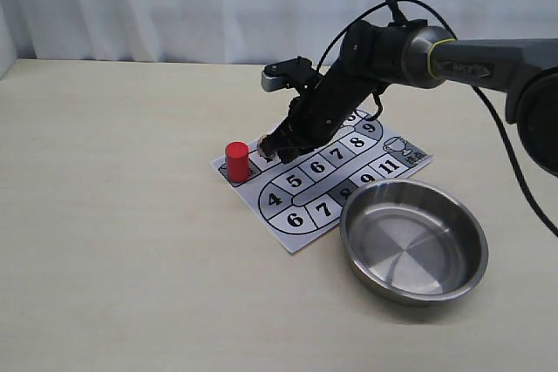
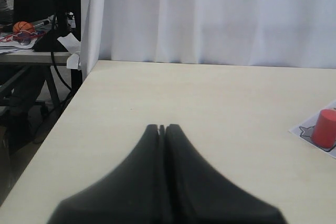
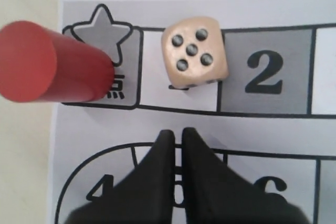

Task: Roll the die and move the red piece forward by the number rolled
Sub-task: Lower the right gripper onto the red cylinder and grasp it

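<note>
Steel bowl (image 1: 413, 246): near right, at edge of board (image 1: 307, 187) numbered 2 to 11. Red piece (image 1: 236, 161): upright on star square, board's left end. Die (image 3: 194, 52): next square, beside 2, five up. Right gripper (image 3: 177, 135): fingers together, holding nothing, beside die. Left gripper (image 2: 161, 128): closed, well left of red piece.

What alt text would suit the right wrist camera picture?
A tan die showing five pips lies on the numbered board between the star square and square 2. The red piece stands on the star; the right gripper hovers nearby, shut and empty.
</note>
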### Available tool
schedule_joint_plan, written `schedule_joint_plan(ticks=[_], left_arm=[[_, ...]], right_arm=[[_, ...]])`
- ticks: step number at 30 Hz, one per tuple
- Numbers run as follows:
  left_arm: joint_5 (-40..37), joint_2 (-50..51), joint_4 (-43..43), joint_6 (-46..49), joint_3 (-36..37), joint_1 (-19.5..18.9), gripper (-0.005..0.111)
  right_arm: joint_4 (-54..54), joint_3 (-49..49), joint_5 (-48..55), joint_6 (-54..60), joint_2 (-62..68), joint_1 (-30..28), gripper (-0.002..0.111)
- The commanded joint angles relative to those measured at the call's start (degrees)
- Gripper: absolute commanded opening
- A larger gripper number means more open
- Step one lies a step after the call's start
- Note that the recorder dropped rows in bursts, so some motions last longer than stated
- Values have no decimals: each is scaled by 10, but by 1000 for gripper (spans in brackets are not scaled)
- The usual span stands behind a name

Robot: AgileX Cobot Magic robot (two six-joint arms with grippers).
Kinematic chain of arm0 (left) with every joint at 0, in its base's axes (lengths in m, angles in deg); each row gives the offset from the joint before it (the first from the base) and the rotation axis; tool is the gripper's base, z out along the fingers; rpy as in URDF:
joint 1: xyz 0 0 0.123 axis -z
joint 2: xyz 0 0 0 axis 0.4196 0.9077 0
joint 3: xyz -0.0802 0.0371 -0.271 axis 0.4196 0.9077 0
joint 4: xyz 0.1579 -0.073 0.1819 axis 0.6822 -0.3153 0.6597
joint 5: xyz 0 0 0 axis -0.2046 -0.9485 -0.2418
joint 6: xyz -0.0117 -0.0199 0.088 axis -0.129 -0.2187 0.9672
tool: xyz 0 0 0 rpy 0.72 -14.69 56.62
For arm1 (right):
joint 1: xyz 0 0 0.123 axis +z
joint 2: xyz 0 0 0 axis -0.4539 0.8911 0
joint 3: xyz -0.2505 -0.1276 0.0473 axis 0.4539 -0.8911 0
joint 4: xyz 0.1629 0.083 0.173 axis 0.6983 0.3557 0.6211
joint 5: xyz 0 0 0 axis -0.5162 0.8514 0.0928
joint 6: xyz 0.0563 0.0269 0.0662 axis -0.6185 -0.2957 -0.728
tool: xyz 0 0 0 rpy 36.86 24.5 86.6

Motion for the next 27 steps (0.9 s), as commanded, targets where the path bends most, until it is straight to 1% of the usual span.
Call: schedule_joint_plan(ticks=[1, 5, 8, 13, 16, 17, 21, 27], left_arm=[[7, 0, -3, -2, 1, 0, 0], [9, 0, -3, -2, 1, 0, 0], [8, 0, -2, -2, 1, 0, 0], [8, 0, -2, -2, 1, 0, 0], [8, 0, -2, -2, 1, 0, 0], [8, 0, -2, -2, 1, 0, 0], [8, 0, -2, -2, 1, 0, 0], [8, 0, -2, -2, 1, 0, 0]], right_arm=[[3, 2, 17, 4, -43, 0, 21], [16, 2, 25, 4, -54, 13, 47], [9, 2, 17, 5, -54, 42, 60], [-4, 2, -62, 5, -48, 81, 61], [-4, 2, -76, 5, -34, 82, 70], [-4, 2, -77, 5, -31, 82, 70], [-8, 2, -98, 5, -23, 82, 70], [-8, 2, -104, 5, -4, 85, 70]])
